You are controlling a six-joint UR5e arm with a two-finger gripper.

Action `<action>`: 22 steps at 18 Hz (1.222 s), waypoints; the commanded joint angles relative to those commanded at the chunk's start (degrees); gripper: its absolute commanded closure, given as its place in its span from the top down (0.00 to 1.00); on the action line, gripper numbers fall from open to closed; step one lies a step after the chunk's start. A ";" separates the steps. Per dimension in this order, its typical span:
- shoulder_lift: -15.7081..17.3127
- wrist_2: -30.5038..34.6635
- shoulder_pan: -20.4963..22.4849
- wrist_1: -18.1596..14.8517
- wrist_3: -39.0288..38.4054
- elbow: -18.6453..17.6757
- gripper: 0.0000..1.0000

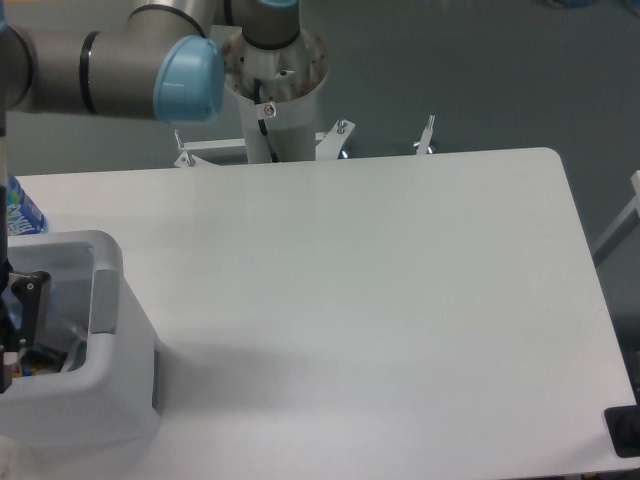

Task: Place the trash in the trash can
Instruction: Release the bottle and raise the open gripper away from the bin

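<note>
Your gripper [14, 318] hangs above the trash can [105, 395] at the frame's left edge, trash [55, 352] just beside and below its one visible finger (grip state cannot be told).

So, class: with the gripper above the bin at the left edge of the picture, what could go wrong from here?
1. The gripper hangs high over the trash can, mostly cut off by the frame; on lowering, a finger might catch the rim and tip the can.
2. The upright blue-label bottle stands just behind the can; a sideways swing of the arm could knock it over.
3. Whether the gripper has let go cannot be seen, so trash might come away with it.
</note>
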 joint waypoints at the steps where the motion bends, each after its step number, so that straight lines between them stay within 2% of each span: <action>1: 0.26 0.00 0.00 0.00 0.26 0.00 1.00; 6: 1.41 0.26 1.31 -0.09 0.44 -0.52 1.00; 12: 5.09 0.53 14.74 -0.79 2.01 -2.80 1.00; 16: 8.69 0.79 21.78 -0.88 14.12 -9.30 1.00; 18: 10.80 3.24 24.07 -1.23 18.44 -10.98 1.00; 22: 12.04 10.27 26.36 -7.89 31.16 -12.57 1.00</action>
